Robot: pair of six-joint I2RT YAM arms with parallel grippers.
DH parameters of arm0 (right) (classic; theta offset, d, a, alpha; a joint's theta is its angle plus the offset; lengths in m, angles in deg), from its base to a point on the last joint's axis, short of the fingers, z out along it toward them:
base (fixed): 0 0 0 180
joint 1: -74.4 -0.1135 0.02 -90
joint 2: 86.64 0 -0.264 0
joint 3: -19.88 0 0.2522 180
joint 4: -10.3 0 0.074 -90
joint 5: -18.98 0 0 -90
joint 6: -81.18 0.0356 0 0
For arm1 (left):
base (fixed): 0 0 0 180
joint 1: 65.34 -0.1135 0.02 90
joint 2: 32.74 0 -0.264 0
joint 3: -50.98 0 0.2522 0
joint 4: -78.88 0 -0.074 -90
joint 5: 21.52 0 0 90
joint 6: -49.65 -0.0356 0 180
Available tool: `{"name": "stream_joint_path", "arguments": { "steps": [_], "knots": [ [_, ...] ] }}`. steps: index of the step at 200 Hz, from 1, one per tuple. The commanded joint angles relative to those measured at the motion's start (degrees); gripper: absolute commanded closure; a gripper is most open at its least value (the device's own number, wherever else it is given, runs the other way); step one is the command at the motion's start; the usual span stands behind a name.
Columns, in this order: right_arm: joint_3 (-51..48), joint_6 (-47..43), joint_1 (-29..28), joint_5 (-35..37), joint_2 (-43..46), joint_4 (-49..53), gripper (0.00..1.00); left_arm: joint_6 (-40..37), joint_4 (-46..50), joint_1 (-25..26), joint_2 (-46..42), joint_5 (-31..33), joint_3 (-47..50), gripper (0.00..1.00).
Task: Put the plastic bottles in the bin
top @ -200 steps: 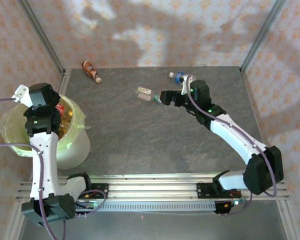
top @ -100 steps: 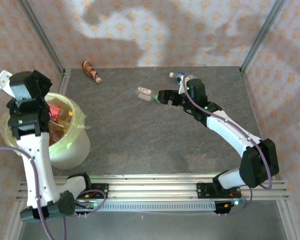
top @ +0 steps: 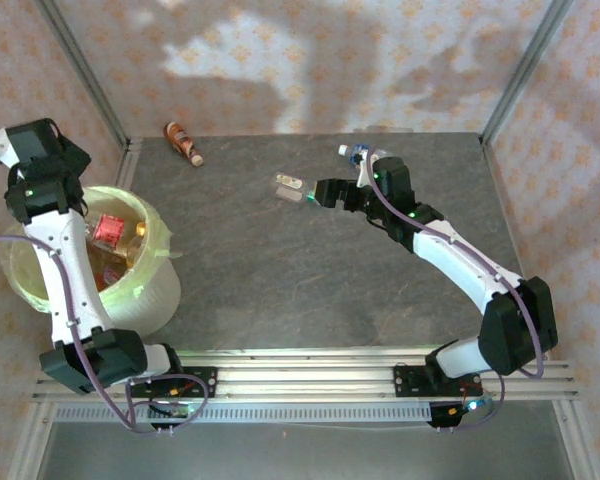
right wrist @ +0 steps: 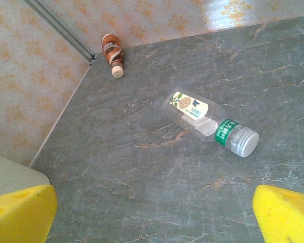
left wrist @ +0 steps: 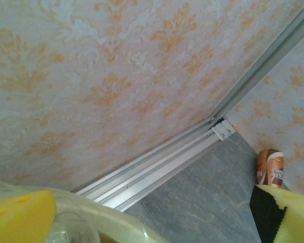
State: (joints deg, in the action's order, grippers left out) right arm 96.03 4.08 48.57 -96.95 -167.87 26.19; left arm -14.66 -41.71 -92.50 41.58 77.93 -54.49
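The bin [top: 148, 292] is the big pale yellow-green bucket with a liner, so I'm placing everything off that. It already has a pile of bottles in it [top: 111, 231]; a red label sits on top, with orange ones around it.

Three bottles lie out on the desk [top: 280, 280]. A brown-orange one [top: 183, 143] is on its side past the far side of the bin, up against the back wall, and the left wrist view catches it too [left wrist: 271, 167]. A clear bottle with a green label band [top: 290, 186] lies well away from the bin, off to its right and farther back, with an open stretch of desk between them. The right wrist view shows it on its side, grey cap pointing toward the camera [right wrist: 205, 121]. A white-capped bottle [top: 355, 153] is farther from the bin again, tucked just behind the right arm.

The right end effector [right wrist: 157, 212] hangs just short of the clear bottle, on the side away from the bin. Its yellow pads [right wrist: 20, 212] are spread wide and aren't touching it or gripping anything.

The left end effector [left wrist: 152, 223] is up over the far-left rim of the bin, tilted toward the wallpapered wall. Its pads [left wrist: 20, 217] are spread wide too, with nothing between them and the bin rim below.
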Motion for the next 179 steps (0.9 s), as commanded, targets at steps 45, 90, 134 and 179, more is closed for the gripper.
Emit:
{"name": "stream_joint_path", "arguments": {
  "steps": [45,90,134,179],
  "knots": [
    [3.66,1.83,0.29,-2.4,-2.76,-0.18,0.01,3.4,4.33,0.0,-9.78,-2.69,9.76,0.0],
    [3.28,2.04,0.32,-2.8,-2.73,-0.24,0.01,3.22,4.09,0.0,-6.96,-2.8,10.09,0.0],
    [2.33,1.35,0.33,-1.29,-1.41,-0.29,0.01,2.97,5.28,0.0,-5.64,-3.92,6.41,0.0],
    [1.18,-0.04,0.66,2.73,0.79,-0.96,0.01,4.12,7.81,0.13,-7.0,-8.67,1.82,0.0]
  ]
}}
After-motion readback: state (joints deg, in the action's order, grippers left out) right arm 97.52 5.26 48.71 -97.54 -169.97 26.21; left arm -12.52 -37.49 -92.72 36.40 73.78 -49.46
